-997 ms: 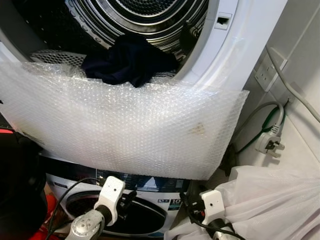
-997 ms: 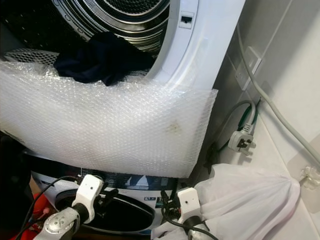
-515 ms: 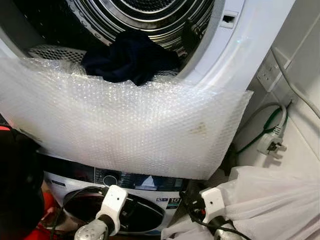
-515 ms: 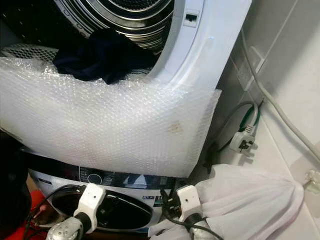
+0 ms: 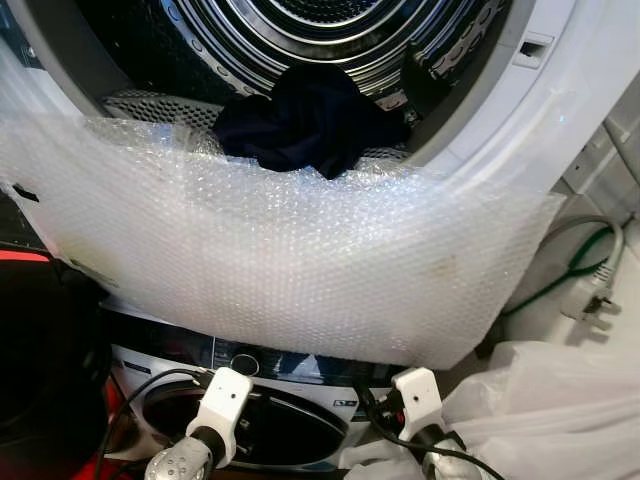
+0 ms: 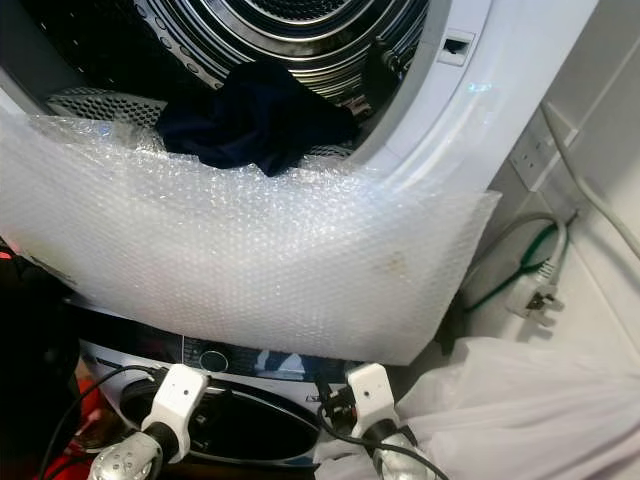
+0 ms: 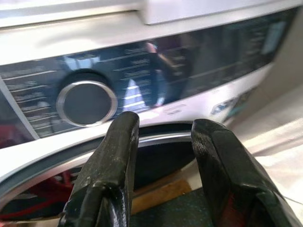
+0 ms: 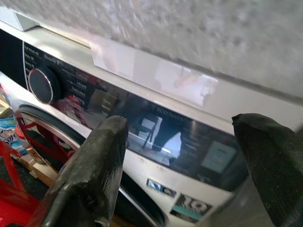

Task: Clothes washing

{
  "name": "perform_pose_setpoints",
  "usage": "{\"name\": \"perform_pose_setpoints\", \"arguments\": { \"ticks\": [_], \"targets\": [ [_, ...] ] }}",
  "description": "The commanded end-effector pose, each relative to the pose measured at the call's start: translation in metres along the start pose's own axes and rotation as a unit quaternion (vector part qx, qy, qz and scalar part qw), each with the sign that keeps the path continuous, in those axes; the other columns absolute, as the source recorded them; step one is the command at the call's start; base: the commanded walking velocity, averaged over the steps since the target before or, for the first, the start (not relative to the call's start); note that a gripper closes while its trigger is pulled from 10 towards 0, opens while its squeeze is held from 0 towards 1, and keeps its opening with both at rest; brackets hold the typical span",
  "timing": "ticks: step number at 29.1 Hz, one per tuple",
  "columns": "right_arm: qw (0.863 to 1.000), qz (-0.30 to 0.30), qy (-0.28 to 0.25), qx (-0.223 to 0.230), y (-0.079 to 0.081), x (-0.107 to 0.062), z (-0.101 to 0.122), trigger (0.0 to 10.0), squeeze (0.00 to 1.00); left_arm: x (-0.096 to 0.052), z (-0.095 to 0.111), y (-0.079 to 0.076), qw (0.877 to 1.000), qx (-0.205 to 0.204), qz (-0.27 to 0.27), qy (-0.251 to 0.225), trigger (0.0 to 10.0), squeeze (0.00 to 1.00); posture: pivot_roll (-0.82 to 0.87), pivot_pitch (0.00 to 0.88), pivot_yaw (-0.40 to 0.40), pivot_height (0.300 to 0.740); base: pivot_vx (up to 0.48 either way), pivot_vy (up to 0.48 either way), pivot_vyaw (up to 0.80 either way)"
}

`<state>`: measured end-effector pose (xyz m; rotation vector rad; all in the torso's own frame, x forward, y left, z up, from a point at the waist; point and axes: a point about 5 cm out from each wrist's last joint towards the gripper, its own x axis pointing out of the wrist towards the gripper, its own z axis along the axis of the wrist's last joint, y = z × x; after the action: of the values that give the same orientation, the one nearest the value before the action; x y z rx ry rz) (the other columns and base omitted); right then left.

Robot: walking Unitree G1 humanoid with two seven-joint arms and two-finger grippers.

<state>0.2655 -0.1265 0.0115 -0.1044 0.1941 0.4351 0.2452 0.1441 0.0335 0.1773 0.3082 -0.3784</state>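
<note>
While drum (image 5: 330, 30) stands open: dark garment (image 5: 310, 120) lies at its near lip, long axis left-right (over bubble wrap (image 5: 290, 260)).
Left gripper (image 7: 163, 137): fingers narrowly parted, empty, near dial (image 7: 86, 103).
Right gripper (image 8: 189, 142): fingers wide apart, empty.

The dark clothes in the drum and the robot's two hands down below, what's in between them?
A big bubble wrap sheet hangs between the dark clothes and both hands, left hand and right hand, with the lower machine's control panel under it, seen in both eye views.
</note>
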Motion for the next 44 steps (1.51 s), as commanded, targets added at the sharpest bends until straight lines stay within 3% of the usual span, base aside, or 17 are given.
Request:
{"name": "perform_pose_setpoints", "arguments": {
  "ticks": [1,7,22,25,33,42,44],
  "targets": [
    [1.000,-0.005,0.011,-0.002,-0.005,-0.004,-0.004,10.0,0.00,0.000,0.000,-0.005,1.000,-0.001,-0.007,-0.002,10.0,0.00,0.27,0.137,-0.176,0.740,0.000,0.000,0.00],
    [1.000,-0.005,0.012,-0.002,-0.005,-0.004,-0.005,10.0,0.00,0.000,-0.001,-0.006,1.000,-0.004,-0.006,0.001,10.0,0.00,0.27,0.138,-0.177,0.740,0.000,0.000,0.00],
    [1.000,-0.002,0.012,-0.003,-0.004,-0.004,-0.005,10.0,0.00,-0.001,-0.001,-0.009,1.000,-0.002,-0.010,-0.001,10.0,0.00,0.27,0.144,-0.179,0.740,0.000,0.474,0.00],
    [1.000,-0.004,0.008,-0.006,-0.004,-0.004,-0.003,10.0,0.00,0.000,-0.002,-0.011,1.000,0.017,-0.013,0.001,10.0,0.00,0.27,0.144,-0.180,0.740,0.000,0.000,0.00],
    [1.000,-0.004,-0.001,-0.006,-0.005,-0.003,-0.001,10.0,0.00,-0.001,0.000,-0.013,1.000,0.016,-0.020,-0.001,10.0,0.00,0.26,0.148,-0.179,0.740,0.000,0.000,0.27],
    [0.999,0.006,-0.039,0.002,-0.002,0.003,0.015,10.0,0.00,0.000,0.038,-0.019,0.992,0.079,-0.056,-0.079,10.0,0.00,0.27,0.152,-0.179,0.740,0.000,0.000,0.80],
    [0.998,0.008,-0.058,0.006,-0.002,0.006,0.025,10.0,0.00,-0.001,0.052,-0.021,0.985,0.116,-0.081,-0.100,10.0,0.00,0.27,0.152,-0.179,0.740,0.000,0.000,0.80]
  ]
}}
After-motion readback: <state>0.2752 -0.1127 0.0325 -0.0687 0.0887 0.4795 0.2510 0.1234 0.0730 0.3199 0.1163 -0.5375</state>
